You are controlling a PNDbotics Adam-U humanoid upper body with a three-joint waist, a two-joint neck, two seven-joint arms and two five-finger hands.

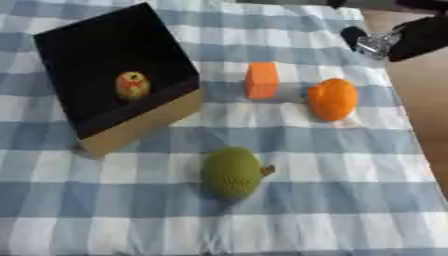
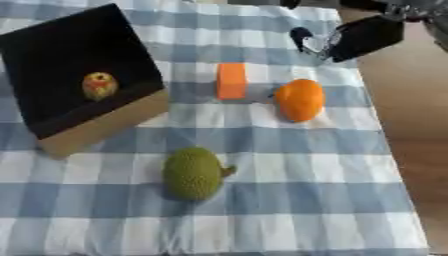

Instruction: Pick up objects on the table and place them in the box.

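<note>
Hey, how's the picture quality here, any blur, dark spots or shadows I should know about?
Left eye view: soft all over; the box interior is near black, only the small fruit shows in it. Right eye view: equally soft; the right hand at the top is blurred, its fingers still discernible; the green fruit casts a faint shadow, no glare on the cloth.

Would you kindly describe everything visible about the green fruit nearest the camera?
The green fruit is oval, dull olive green with a rough, bumpy-looking skin and a short brownish stem stub on its right side. It lies on its side on the blue and white checked tablecloth, in front of the box and apart from it. Nothing else touches it, and no robot hand is near it.
</note>
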